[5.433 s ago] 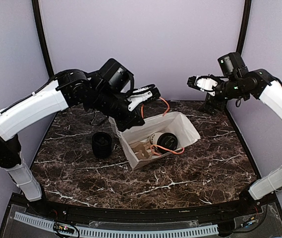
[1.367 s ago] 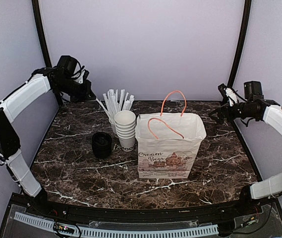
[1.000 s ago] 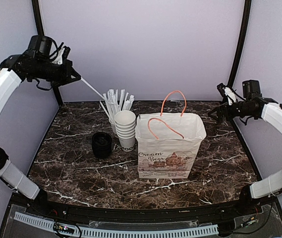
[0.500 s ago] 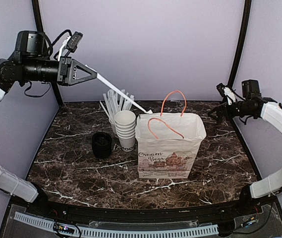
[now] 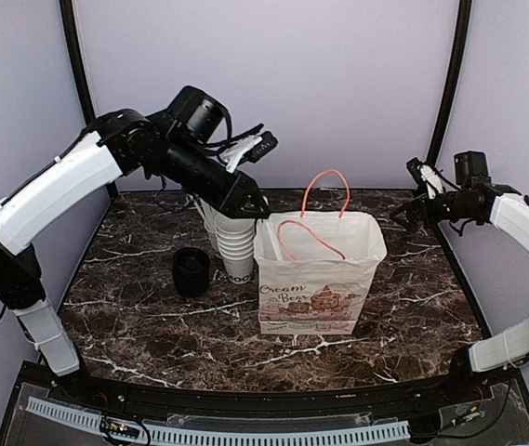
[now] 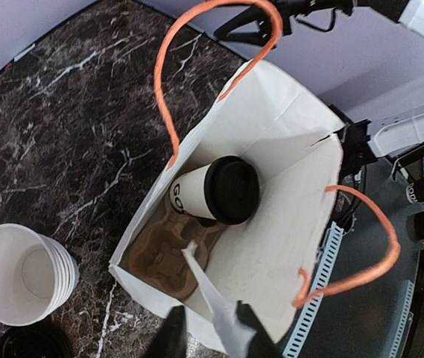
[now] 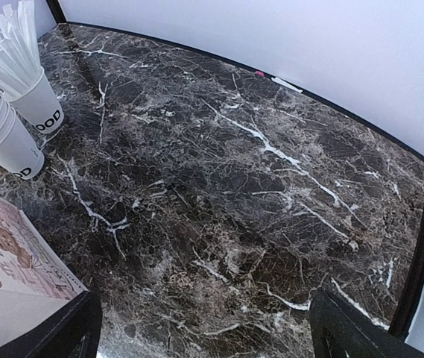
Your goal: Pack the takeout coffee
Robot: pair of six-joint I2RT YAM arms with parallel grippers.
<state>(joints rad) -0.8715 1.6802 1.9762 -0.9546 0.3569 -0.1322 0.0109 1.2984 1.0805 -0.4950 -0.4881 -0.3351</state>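
A white straw (image 6: 210,298) drops from the opening left gripper (image 6: 206,332) directly above the bag (image 6: 286,156); the takeout coffee (image 6: 215,190) lies tilted below; the right gripper's jaws stand wide, well apart.

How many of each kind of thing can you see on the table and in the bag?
Paper bag: 1
Lidded coffee cup: 1
Cardboard cup carrier: 1
Stack of lidless cups: 1
Cup of straws: 1
Black lid stack: 1
Total: 6

Dark marble table (image 5: 152,316) enclosed by plain lavender walls (image 5: 273,84).
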